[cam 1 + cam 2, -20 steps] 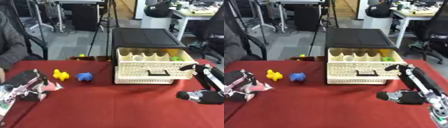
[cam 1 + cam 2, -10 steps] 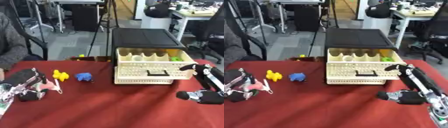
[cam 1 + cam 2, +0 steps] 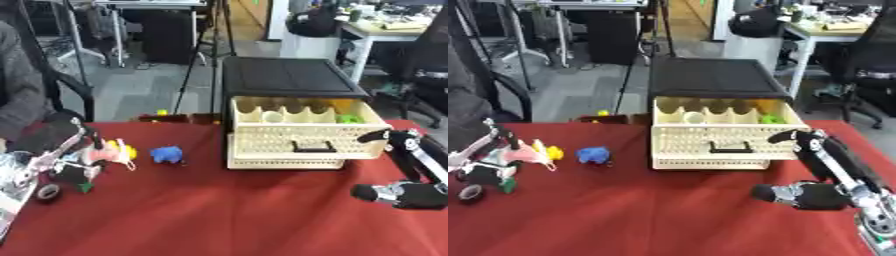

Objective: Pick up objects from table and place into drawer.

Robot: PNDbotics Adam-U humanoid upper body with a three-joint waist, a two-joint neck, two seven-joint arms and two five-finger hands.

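Both hands curled: left hand [image 3: 66, 162] around pink object [image 3: 103, 156], right hand [image 3: 811, 195] empty.

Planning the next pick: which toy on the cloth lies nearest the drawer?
The blue toy; the yellow toy sits farther left, by the left hand.

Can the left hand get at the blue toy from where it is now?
Probably yes: the left hand sits just left of the blue toy, with only the small yellow toy between them on the red table.

red tablecloth [image 3: 219, 210] — cream drawer [image 3: 306, 142], blue toy [image 3: 166, 154]
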